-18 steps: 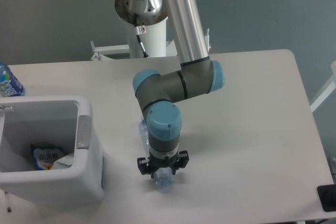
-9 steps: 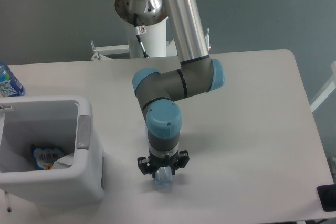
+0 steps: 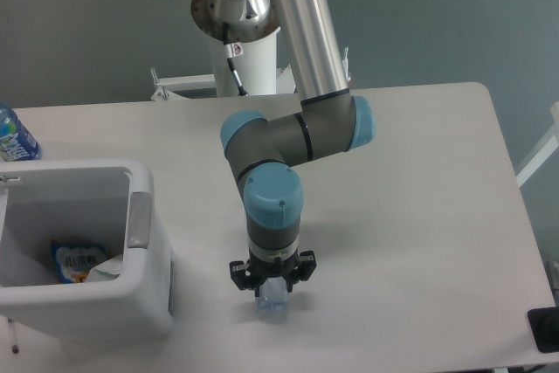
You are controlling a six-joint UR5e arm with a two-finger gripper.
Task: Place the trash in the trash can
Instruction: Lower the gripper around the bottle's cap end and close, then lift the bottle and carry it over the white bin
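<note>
Where your arm bends down over the front middle of the white desk (image 3: pixel 419 181), its gripper (image 3: pixel 272 290) points straight at the surface, and below the wrist you can see the end of a clear crushed plastic bottle (image 3: pixel 272 302) poking out toward the front edge. The rest of the bottle is hidden behind the blue-capped wrist, so its label does not show. The bottle end sits right between the two black side lugs of the gripper, but the jaws themselves are covered by the wrist and the plastic, so you cannot tell whether they are clamped on it or merely around it, nor whether the bottle is resting on the desk or lifted just off it. At the left, well apart from the gripper, stands the white trash can (image 3: pixel 144 307), with its thick rim and a grey tab (image 3: pixel 138 220) on the side facing the arm. Inside it you see a blue and white wrapper (image 3: pixel 73 261) and a piece of white paper (image 3: pixel 106 270) lying against the near corner. At the far left edge, behind the can, a blue-labelled bottle (image 3: pixel 13 135) is partly in view. A small dark object (image 3: pixel 545 329) sits at the desk's front right corner.
</note>
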